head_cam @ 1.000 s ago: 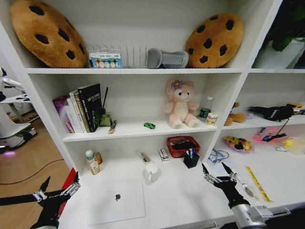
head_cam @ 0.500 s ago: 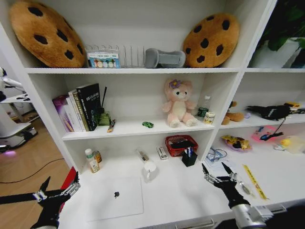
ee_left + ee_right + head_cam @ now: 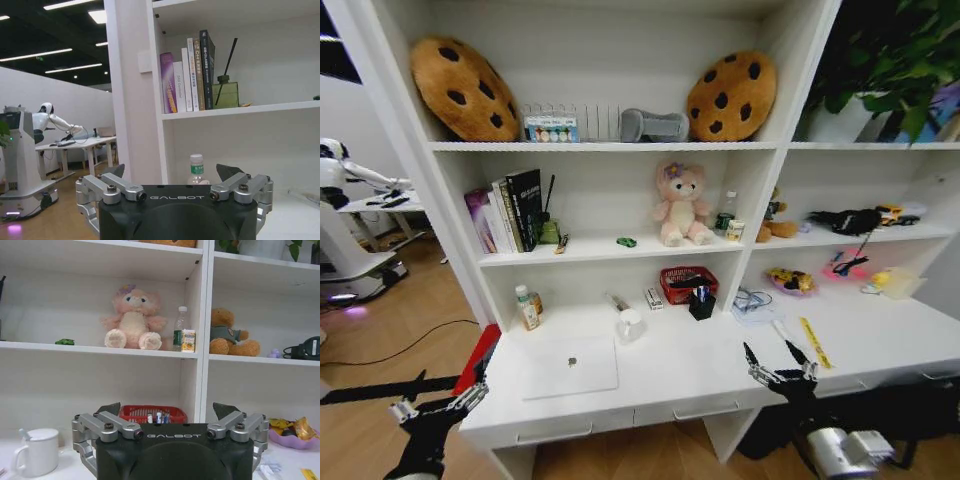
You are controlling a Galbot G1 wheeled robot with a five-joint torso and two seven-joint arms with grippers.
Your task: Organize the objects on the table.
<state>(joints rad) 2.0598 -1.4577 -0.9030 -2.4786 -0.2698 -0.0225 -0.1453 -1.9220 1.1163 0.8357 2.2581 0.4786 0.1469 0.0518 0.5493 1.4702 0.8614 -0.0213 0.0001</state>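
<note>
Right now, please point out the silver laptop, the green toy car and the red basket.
silver laptop (image 3: 570,366), head view, middle of its lid.
green toy car (image 3: 626,241), head view, its body.
red basket (image 3: 672,293), head view, its front wall.

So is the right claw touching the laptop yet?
Apart. The head view shows the right claw open over bare desk near the front edge, with clear white surface between it and the laptop.

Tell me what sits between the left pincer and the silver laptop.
Nothing visible. The left pincer hangs open off the desk's front left corner; the laptop lies closed on the white desk, with bare surface between them.
</note>
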